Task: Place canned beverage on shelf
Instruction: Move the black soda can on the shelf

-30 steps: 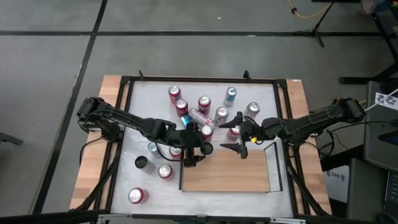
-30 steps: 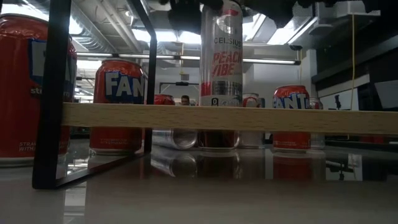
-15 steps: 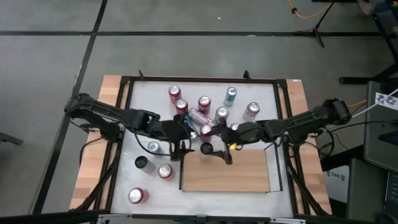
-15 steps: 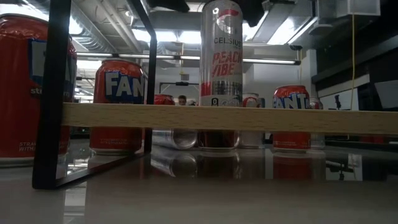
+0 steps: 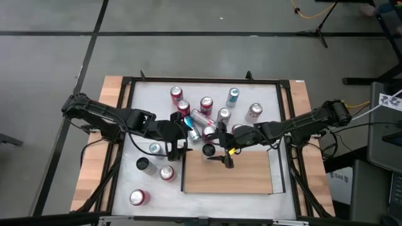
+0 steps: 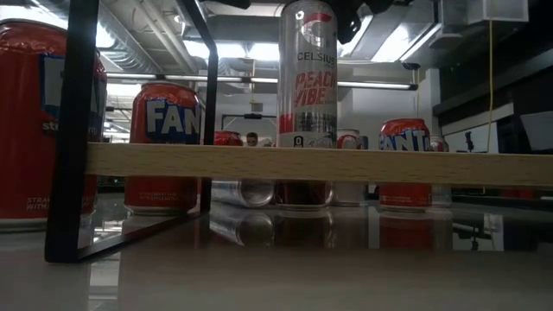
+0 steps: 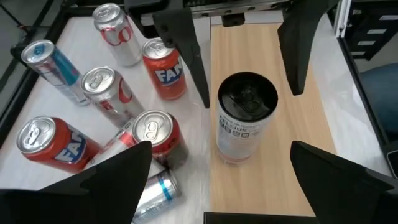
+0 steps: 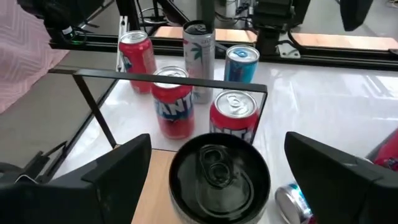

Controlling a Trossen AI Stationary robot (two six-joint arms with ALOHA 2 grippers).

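Glossy white tabletop [image 5: 264,100]; slim cylindrical can [image 6: 308,86] upright on flat wooden shelf [image 5: 245,176]

Cut off at the low view's left edge: 1 red can [image 6: 26,121]. Hidden behind the shelf [image 6: 320,164]: lower part of the slim can [image 6: 308,78].

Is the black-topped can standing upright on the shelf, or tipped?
Upright. The black-topped can stands on its base on the wooden shelf, lid up; the low view shows it vertical on the board.

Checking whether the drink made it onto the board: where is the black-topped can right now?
In the high view the black-topped can stands upright on the shelf, at its far left corner, between both open tools.
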